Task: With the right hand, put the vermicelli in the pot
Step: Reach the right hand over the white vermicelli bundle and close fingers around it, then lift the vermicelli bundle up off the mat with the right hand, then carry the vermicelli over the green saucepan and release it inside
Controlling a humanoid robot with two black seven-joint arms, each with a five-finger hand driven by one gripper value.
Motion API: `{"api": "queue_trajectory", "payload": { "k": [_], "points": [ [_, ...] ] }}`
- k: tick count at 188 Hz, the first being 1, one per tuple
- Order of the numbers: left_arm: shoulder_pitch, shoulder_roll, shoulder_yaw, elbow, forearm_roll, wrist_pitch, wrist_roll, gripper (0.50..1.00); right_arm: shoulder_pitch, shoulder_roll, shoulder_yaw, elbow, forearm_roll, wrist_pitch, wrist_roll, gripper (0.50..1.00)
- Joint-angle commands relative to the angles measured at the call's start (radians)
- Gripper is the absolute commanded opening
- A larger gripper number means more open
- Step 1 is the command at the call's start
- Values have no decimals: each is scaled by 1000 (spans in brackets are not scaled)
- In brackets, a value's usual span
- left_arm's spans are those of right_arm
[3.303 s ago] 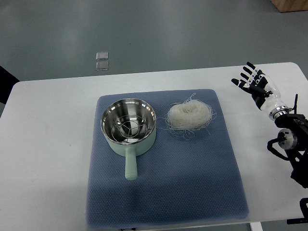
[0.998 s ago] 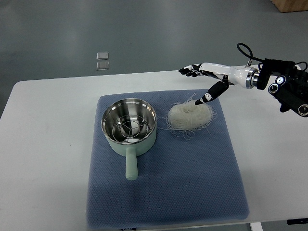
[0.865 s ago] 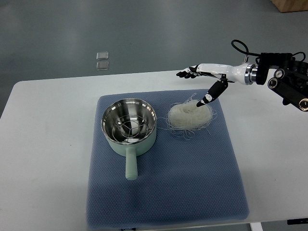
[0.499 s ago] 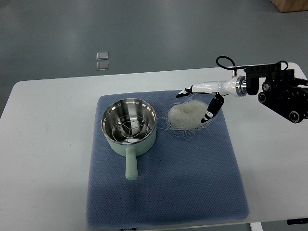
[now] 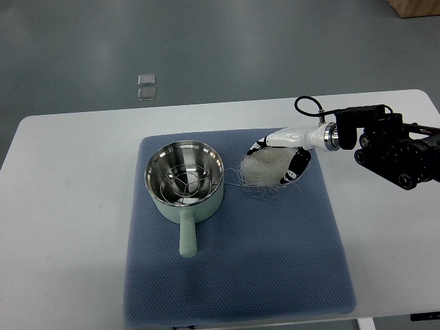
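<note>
**Q:** Vermicelli (image 5: 267, 166) status? Where's your right hand (image 5: 282, 152) on it?

**A:** Your right hand is down on the noodle nest, coming in from the right with the white palm over the nest's far side. You've got fingers (image 5: 256, 144) reaching across the far-left edge of it and a dark-tipped thumb (image 5: 298, 165) pressed against the side nearest the wrist, so the bundle sits between them. Looks like you're cupping it, wrapped around the nest. I can't tell how tight the squeeze is, and the nest looks to be resting on the mat (image 5: 275, 240), though from this steep angle I can't say for sure.

**Q:** And the pot (image 5: 183, 180)?

**A:** Off to the left of your hand, apart from it, also on the blue mat. Loose noodle strands trail off the nest toward it and stop just beside the rim. It's mint green outside, shiny steel inside, with a wire rack sitting in the bottom. The handle points toward your side of the table (image 5: 62, 206), away from the hand. No noodles inside it.

**Q:** Anything else near the hand?

**A:** Right behind the hand you've got the silver wrist ring, then the black forearm block (image 5: 392, 148) with a looped cable on top, hanging over the bare white tabletop to the right of the mat. Way past the hand, on the grey floor beyond the table, there's a pair of small clear squares (image 5: 145, 87). Your left arm doesn't show anywhere.
</note>
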Motion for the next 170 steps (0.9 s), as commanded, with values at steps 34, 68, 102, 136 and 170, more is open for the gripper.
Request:
{"api": "queue_trajectory", "payload": {
  "k": [34,68,102,136,170],
  "points": [
    [-2,0,0,0,0,0,0,1000,-19,5,1,-9,-31,-15,0,500],
    [-2,0,0,0,0,0,0,1000,-7,-4,5,-9,-26,-96,0,500],
    [-2,0,0,0,1,0,0,1000,55,-24,65,-4,7,-106,21,500],
    [-2,0,0,-2,1,0,0,1000,151,-17,104,34,104,-92,58,500],
    [-2,0,0,0,1,0,0,1000,213,32,104,118,147,-64,70,500]
  ]
}}
